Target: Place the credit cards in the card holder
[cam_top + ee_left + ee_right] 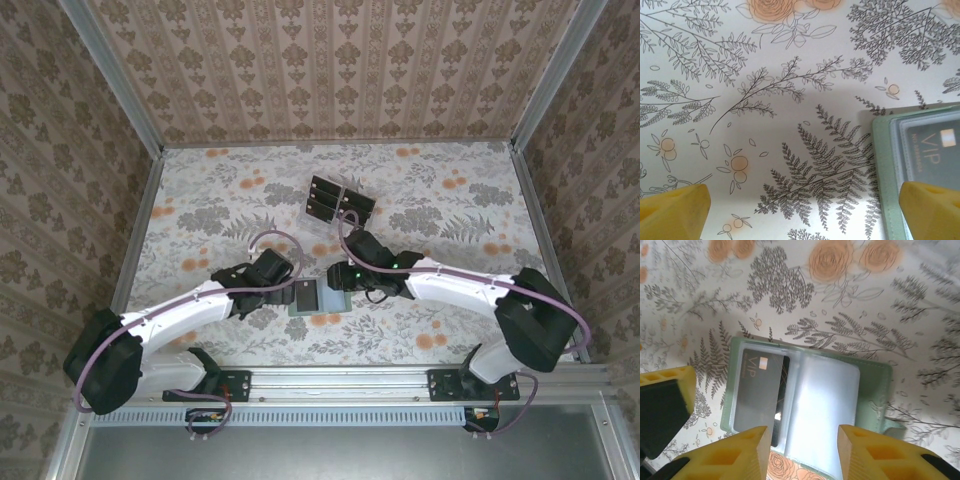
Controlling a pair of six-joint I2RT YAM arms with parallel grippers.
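The card holder [305, 297] lies open on the surface [200, 190] between both arms. The right fingers [740, 455] are held apart and empty directly above it. One credit card [760, 390] is seated in a pocket, its long axis running away from them. The left fingers [675, 212] are spread wide beside the holder's edge. Further credit cards [322, 190] are set well behind, judged nearer the right arm.

The card holder [305, 297] was hemmed in on both sides, with the left pincer [288, 290] spread wide at its left edge and the right pincer [338, 278] parted above it. Behind, the clear rack [335, 200] stood apart, with a bare strip of counter [200, 190] between. The counter's far corners lay free.
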